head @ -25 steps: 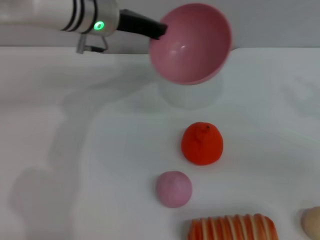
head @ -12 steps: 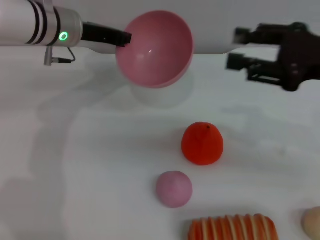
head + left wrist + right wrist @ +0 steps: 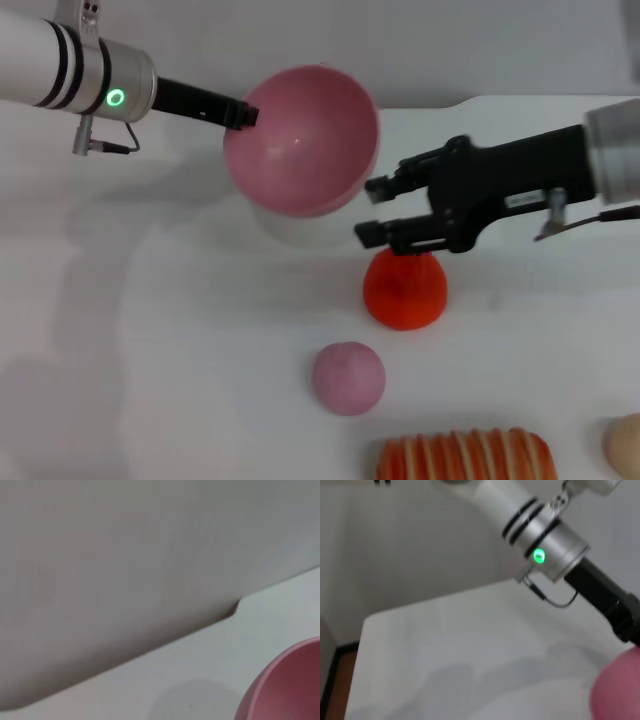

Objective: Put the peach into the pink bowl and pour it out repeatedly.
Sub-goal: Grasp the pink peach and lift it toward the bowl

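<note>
Left tool point(image 3: 243, 113) clenched on bowl point(image 3: 300, 140) rim, upper centre of frame; bowl held tilted above desk point(image 3: 150, 330), mouth toward camera, empty, now lower and further left than second ago. Right tool point(image 3: 375, 210) newly entered from right, fingers spread, hovering over orange fruit point(image 3: 404, 288). Peach point(image 3: 348, 377) unmoved on desk, lower centre, just below orange fruit. Judgement: pour finished; right tool heading for orange fruit, not yet reached.
</note>
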`<action>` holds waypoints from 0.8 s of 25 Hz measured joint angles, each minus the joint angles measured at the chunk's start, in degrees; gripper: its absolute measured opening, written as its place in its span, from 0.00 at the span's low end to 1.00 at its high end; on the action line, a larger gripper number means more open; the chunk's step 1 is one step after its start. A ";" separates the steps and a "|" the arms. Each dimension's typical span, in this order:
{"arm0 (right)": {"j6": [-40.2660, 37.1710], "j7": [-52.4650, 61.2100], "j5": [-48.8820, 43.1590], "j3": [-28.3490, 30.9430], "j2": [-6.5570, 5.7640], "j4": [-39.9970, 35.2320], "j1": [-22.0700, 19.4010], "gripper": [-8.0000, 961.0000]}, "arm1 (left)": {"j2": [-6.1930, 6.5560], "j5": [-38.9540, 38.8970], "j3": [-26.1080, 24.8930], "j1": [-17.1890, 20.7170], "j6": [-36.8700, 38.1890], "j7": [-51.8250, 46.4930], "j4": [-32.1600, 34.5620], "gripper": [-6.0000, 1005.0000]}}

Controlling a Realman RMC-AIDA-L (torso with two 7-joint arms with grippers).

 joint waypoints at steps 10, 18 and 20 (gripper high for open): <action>2.13 7.63 -7.77 -7.99 0.12 5.85 6.19 0.56 | 0.09 7.47 -0.05 -0.25 7.46 -3.81 2.29 0.04; 2.98 10.87 -10.96 -12.51 0.22 9.09 8.04 0.56 | 0.15 7.68 -0.11 -0.35 8.00 -3.88 3.76 0.04; 3.67 10.90 -10.91 -12.90 0.26 10.71 8.42 0.56 | 0.08 7.70 -0.12 -0.39 7.77 -3.89 4.10 0.04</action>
